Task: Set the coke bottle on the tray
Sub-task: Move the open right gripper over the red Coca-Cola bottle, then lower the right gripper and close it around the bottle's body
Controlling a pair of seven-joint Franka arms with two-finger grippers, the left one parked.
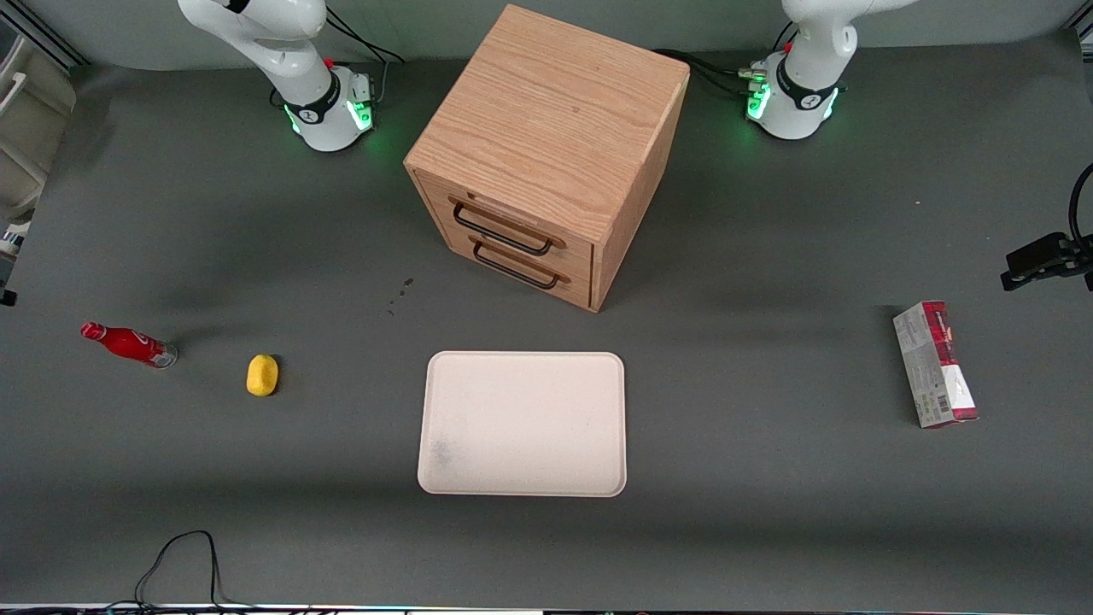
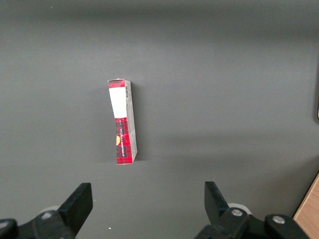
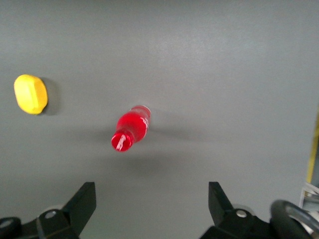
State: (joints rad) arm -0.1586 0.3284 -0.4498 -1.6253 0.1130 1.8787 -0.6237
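The gripper [image 3: 152, 204] hangs high above the coke bottle [image 3: 130, 128], fingers spread wide, holding nothing. The bottle stands well apart from the tray [image 1: 523, 424], toward the working arm's end. Slim and upright, it could topple if 1 finger nudges it on descent.

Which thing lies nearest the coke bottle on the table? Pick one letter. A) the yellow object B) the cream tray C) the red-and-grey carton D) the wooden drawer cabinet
A: the yellow object lies just beside the coke bottle, with the tray farther along toward the parked arm's end; the gripper hangs open above the bottle.
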